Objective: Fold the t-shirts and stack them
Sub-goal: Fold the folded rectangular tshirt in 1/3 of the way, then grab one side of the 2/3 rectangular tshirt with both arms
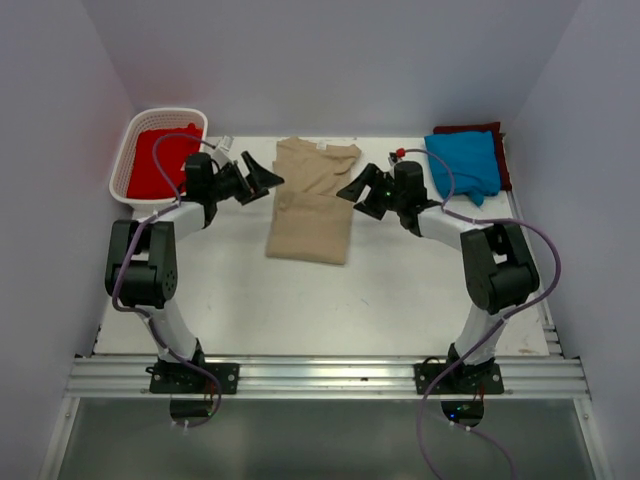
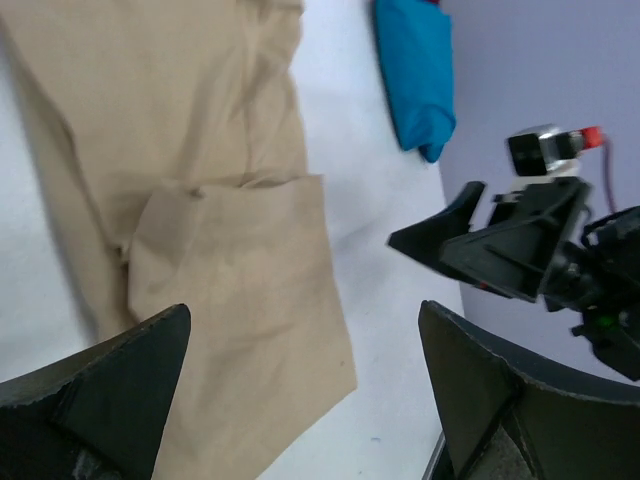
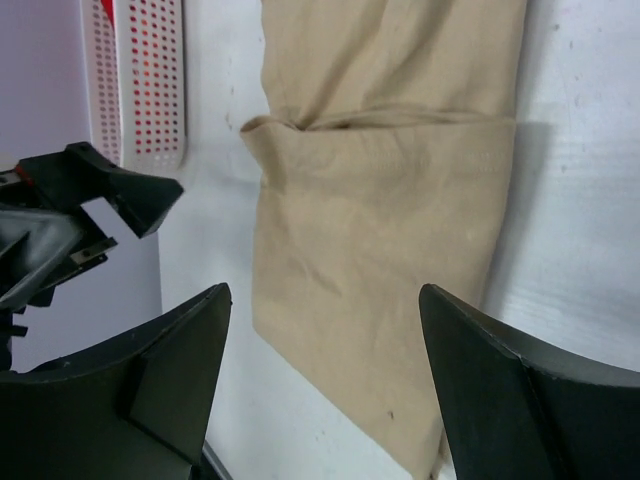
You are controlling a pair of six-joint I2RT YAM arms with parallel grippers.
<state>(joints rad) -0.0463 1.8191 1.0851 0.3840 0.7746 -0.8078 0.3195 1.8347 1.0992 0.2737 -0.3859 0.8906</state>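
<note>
- The tan t-shirt (image 1: 312, 200) lies flat on the white table (image 1: 400, 290), in the upper middle of the top view, as a long narrow shape a little slanted
- One part of it is folded over the rest, and in both wrist views the edge of this flap crosses the cloth as a line
- The left claw (image 1: 265, 183) is at the left edge of the tan t-shirt; its jaws are wide apart and nothing is between them
- The right claw (image 1: 352, 200) is at the right edge of the same shirt, facing the left claw; its jaws are also wide and hold nothing
- From the pictures I cannot tell if the fingertips touch the cloth
- The blue t-shirt (image 1: 465, 165) is in the upper right of the top view, folded, well apart from the tan one
- It lies on the maroon t-shirt (image 1: 470, 129), which shows only as a dark strip at its far and right side
- The red t-shirt (image 1: 160, 163) lies inside the white basket (image 1: 135, 135) in the upper left of the top view, behind the left arm
</note>
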